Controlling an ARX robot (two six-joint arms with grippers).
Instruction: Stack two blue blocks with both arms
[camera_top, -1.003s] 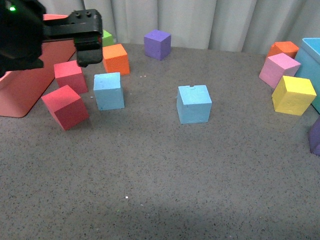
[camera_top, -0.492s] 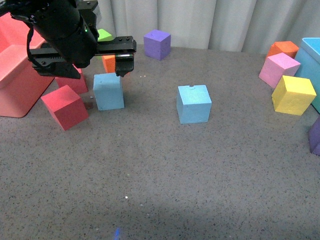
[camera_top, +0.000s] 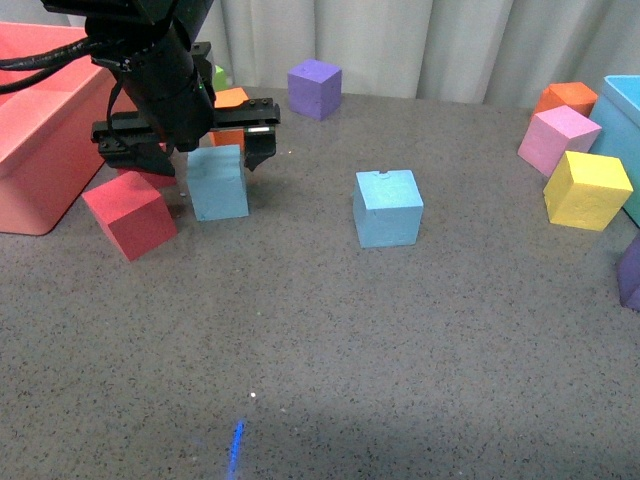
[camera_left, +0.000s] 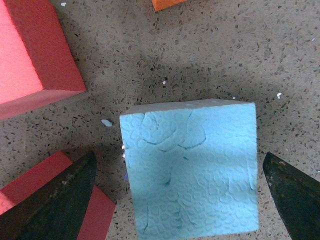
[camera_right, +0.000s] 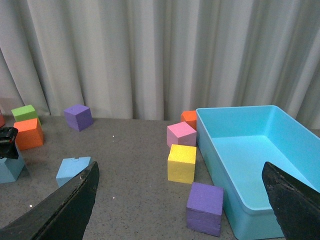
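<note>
Two black fingers (camera_left: 55, 200) of my left gripper (camera_top: 200, 158) stand spread wide on either side of the first blue block (camera_top: 217, 185). A strip of bare table shows between each finger and the foam. The second blue block (camera_top: 388, 208) sits upright and alone, well apart, toward the middle of the grey speckled table (camera_top: 330, 340). My right gripper (camera_right: 175, 205) is likewise spread wide and holds nothing.

I count two sky-blue cubes and two red ones. The tilted red cube (camera_top: 130, 213) is just beside the first blue block, and the second red cube (camera_left: 35, 55) is mostly hidden behind my arm in the front view. There are two orange cubes, the near orange cube (camera_top: 232, 98) behind my left gripper and the far orange cube (camera_top: 568, 97). The purple cube (camera_top: 315, 88) stands by the curtain, and a second purple cube (camera_right: 205, 200) stands against the teal bin (camera_right: 240, 217). There is one pink cube (camera_top: 558, 138), one yellow cube (camera_top: 587, 188) and one green cube (camera_right: 24, 113). The second of the two bins is the coral-red bin (camera_top: 40, 170).

Every cube is matte foam. Up close the blue face is pebbled and creased with fine lines. Both bins are smooth and rectangular, and the pale curtain (camera_right: 150, 55) hangs in pleats.
</note>
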